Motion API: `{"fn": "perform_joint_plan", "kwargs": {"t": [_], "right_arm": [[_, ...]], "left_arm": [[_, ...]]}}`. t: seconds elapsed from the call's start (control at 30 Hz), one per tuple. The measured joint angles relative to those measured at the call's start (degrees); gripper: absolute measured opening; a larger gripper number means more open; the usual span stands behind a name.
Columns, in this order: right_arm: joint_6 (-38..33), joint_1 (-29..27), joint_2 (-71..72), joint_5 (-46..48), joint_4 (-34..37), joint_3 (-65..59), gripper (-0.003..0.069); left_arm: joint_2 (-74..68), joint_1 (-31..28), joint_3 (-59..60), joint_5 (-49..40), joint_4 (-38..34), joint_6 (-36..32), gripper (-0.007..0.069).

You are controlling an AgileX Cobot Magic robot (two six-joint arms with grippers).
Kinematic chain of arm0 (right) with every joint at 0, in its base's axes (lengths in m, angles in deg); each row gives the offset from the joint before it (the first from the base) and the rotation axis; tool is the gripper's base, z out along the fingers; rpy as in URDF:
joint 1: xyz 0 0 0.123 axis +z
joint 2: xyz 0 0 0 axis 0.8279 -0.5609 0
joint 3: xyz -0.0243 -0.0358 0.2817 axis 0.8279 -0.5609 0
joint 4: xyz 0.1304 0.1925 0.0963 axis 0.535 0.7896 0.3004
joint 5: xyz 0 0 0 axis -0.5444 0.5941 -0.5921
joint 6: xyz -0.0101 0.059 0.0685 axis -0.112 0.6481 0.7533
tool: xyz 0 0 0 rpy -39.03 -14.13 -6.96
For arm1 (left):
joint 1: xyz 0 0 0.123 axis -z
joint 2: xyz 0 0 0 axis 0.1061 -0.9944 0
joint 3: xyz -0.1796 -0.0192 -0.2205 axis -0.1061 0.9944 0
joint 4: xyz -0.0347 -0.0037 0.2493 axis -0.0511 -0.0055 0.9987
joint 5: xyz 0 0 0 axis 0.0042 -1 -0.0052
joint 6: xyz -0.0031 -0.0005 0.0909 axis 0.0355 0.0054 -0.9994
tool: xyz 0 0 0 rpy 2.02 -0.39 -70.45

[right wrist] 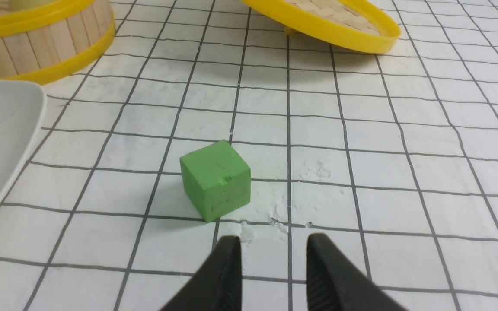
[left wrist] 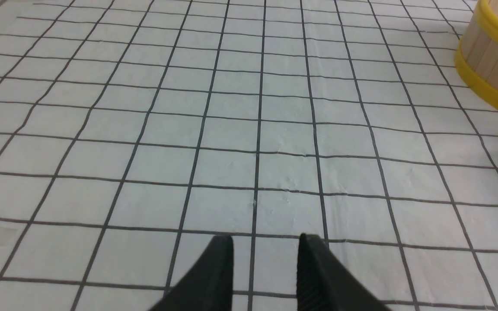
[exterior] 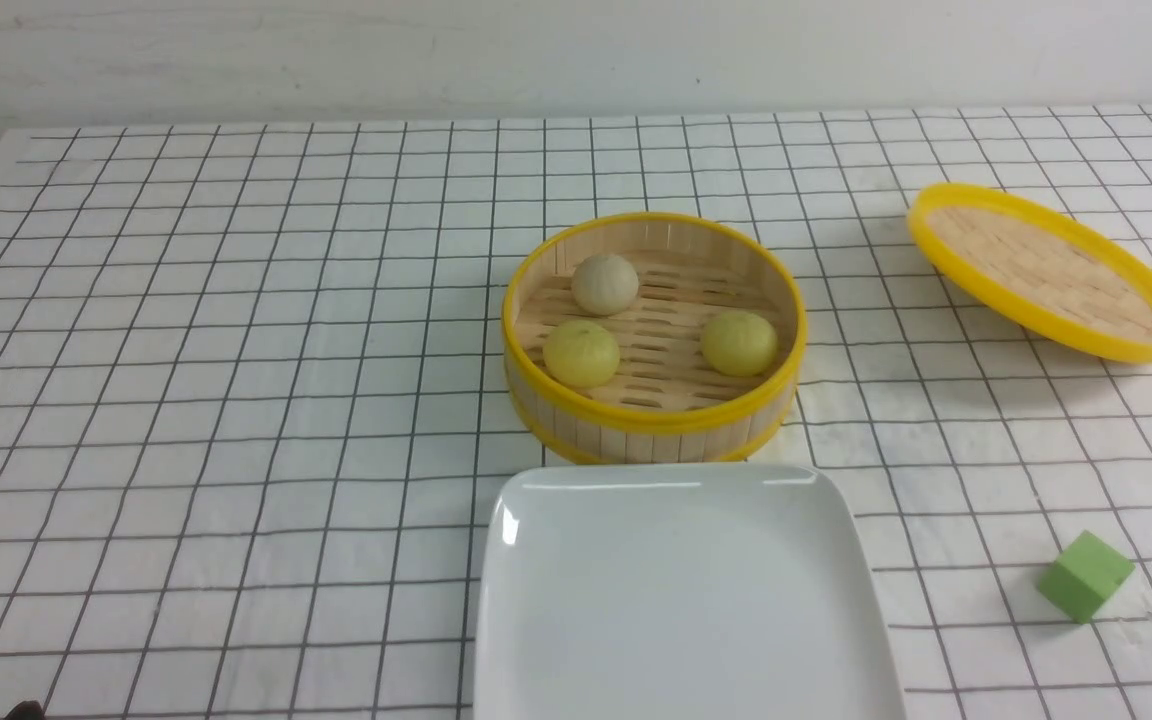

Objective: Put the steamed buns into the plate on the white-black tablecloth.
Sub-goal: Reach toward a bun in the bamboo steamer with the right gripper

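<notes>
Found three buns [exterior: 581, 352] sitting in the steamer [exterior: 651, 425], just right of centre in the front view, not yet moved over. Counted beige bun [exterior: 604, 283] at the back of the steamer floor, left yellow-green bun [exterior: 581, 352] just below it in frame, and right yellow-green bun [exterior: 739, 342] toward the steamer's right wall, all three apart from each other. Saw plate [exterior: 681, 600] at bottom centre of the frame, just in front of the steamer, cut off by the lower edge, resting on the tablecloth [exterior: 236, 400]. Could not tell whether plate rim and steamer base touched. Spotted lid [exterior: 1046, 268] at upper right, woven side up, tilted, well apart from the steamer. Spotted green cube [exterior: 1086, 575] at lower right, near the plate's right side but clear of it. Checked left gripper [left wrist: 266, 239] in its wrist view: jaws parted with nothing between them, over the tablecloth, with a slice of steamer wall off to one side. Checked right gripper [right wrist: 273, 238] in its wrist view: jaws parted too, gripping nothing, pointed toward the green cube just ahead of the fingertips and not touching it. Caught a plate corner, the steamer wall and the lid rim in that same view.
</notes>
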State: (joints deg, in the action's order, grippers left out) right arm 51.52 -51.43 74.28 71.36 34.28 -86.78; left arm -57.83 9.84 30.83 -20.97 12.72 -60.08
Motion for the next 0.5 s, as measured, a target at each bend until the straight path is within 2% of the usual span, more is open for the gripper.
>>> {"fn": "perform_joint_plan", "kwargs": {"t": [0.3,0.43,0.5], "right_arm": [[1.1,0.0,0.0,-0.9,1.4,-0.1,0.0239],[7.7,0.0,0.0,-2.9,11.1,-0.5,0.0239],[15.8,0.0,0.0,-4.2,21.9,-0.6,0.0239]], "left_arm": [[0.0,0.0,0.0,0.0,1.2,0.0,0.0241],[0.0,0.0,0.1,1.2,-2.9,4.0,0.0241],[0.0,0.0,0.3,2.4,-13.9,13.4,0.0241]]}}
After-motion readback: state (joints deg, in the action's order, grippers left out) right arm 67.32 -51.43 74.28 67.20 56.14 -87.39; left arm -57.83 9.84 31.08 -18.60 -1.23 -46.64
